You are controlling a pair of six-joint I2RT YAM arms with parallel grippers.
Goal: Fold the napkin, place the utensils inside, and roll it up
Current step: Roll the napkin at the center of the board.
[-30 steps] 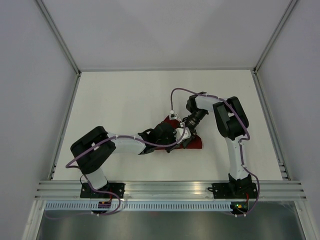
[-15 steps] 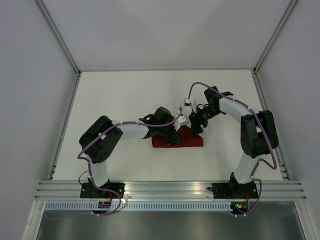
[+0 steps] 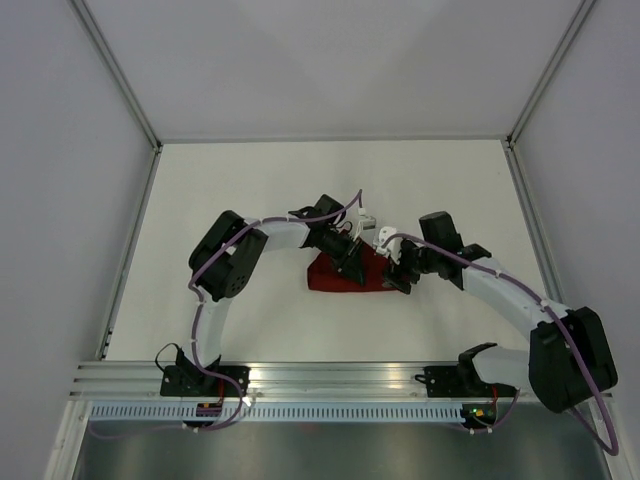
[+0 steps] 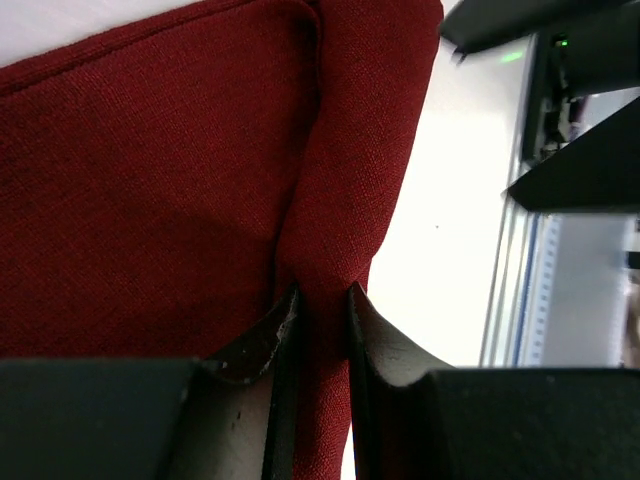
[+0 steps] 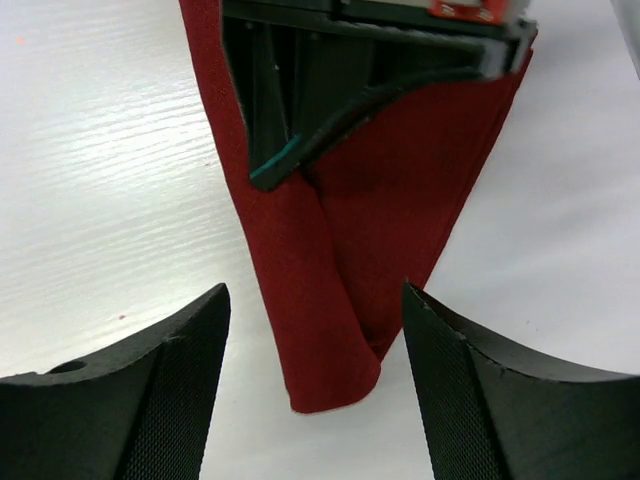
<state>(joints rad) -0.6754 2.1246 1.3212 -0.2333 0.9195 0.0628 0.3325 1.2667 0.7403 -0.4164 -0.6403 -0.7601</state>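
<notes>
Maroon napkin, plain cloth, folded into a compact bundle mid-surface; one edge rolled into a thick ridge.

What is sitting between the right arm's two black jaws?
The narrow folded end of the napkin, touching neither jaw, with bare white table on either side; the right wrist view shows it.

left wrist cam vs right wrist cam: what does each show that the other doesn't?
Left wrist only: the left gripper pinched shut on a raised fold of the napkin, close enough to show the weave.
Right wrist only: the right gripper open, its jaws on either side of the napkin's narrow end without touching it, and the left gripper's body seen from outside, resting on the cloth.
Both: the maroon napkin lying on the white table.
</notes>
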